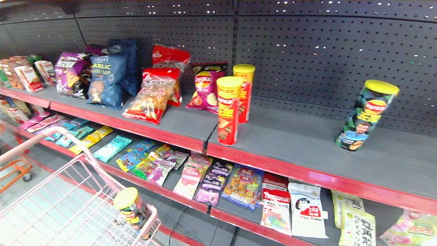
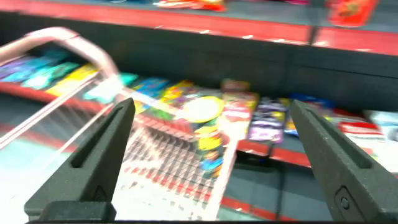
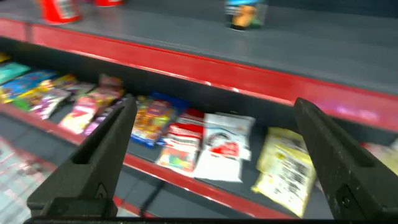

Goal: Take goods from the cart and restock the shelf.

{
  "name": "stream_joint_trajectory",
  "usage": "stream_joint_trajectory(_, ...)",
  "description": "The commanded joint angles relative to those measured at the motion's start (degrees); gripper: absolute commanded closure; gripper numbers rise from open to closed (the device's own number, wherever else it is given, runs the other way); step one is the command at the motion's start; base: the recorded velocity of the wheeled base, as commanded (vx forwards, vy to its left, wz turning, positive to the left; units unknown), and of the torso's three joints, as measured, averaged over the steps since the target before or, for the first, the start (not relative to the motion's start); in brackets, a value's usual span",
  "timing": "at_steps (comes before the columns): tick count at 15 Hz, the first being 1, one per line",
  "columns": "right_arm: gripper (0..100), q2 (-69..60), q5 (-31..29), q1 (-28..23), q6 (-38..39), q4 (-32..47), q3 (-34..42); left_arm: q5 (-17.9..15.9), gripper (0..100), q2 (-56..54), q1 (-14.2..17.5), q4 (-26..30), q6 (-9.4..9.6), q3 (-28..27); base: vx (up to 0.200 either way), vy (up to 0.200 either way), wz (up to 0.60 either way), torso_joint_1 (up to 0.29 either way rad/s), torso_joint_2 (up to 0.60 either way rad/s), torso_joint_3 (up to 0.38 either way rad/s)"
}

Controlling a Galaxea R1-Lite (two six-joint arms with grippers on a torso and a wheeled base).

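Observation:
A pink wire cart [image 1: 51,205] stands at the lower left, in front of the shelf. In its front corner a chip can with a yellow lid [image 1: 131,208] stands upright. My left gripper [image 2: 211,155] is open above the cart [image 2: 74,37], and the can [image 2: 208,134] lies beyond the gap between its fingers. My right gripper [image 3: 217,155] is open and holds nothing, facing the lower shelf's snack packets [image 3: 217,146]. On the grey upper shelf [image 1: 290,143] stand two red cans [image 1: 229,109] and, far right, a dark green can [image 1: 367,116].
Bags of chips [image 1: 106,80] and boxes [image 1: 27,77] crowd the upper shelf's left half. A wide bare stretch lies between the red cans and the green can. Flat snack packets [image 1: 205,177] cover the lower shelf. An orange trolley [image 1: 17,171] sits at the far left.

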Motion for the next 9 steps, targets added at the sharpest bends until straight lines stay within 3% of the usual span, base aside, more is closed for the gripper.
stream_joint_trajectory(1, 0, 0.1, 0.0, 0.0, 0.0, -0.1, 0.0, 0.0, 0, 0.1, 0.0, 0.0, 0.0, 0.0, 0.0, 0.0, 0.6, 0.002, 0.0, -0.002)
stream_joint_trajectory(9, 0, 0.1, 0.1, 0.1, 0.0, -0.1, 0.0, 0.0, 0, 0.1, 0.1, 0.0, 0.0, 0.0, 0.0, 0.0, 0.6, 0.004, 0.0, 0.002)
